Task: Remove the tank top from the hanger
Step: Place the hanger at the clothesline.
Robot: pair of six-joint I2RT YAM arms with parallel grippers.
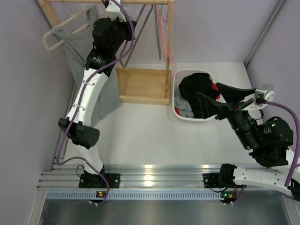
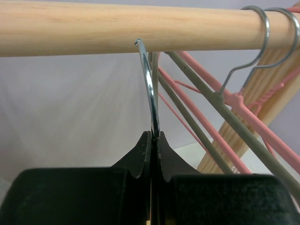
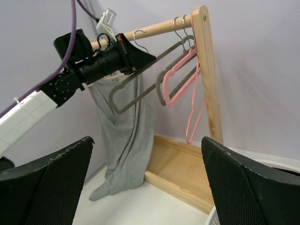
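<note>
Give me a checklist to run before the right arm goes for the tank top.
1. Left gripper shut on the hanger hook: ok.
2. Hook seated over the wooden rod: not ok, it is in front of the rod.
3. Right gripper open: ok.
4. Right gripper at the tank top: not ok, it is well apart, near the laundry basket.
5. Tank top free of the hanger: not ok, it hangs from it.
6. Pink hanger clear of the held hook: ok.

Pale lilac walls [image 1: 211, 28]; white table [image 1: 140, 136]
</note>
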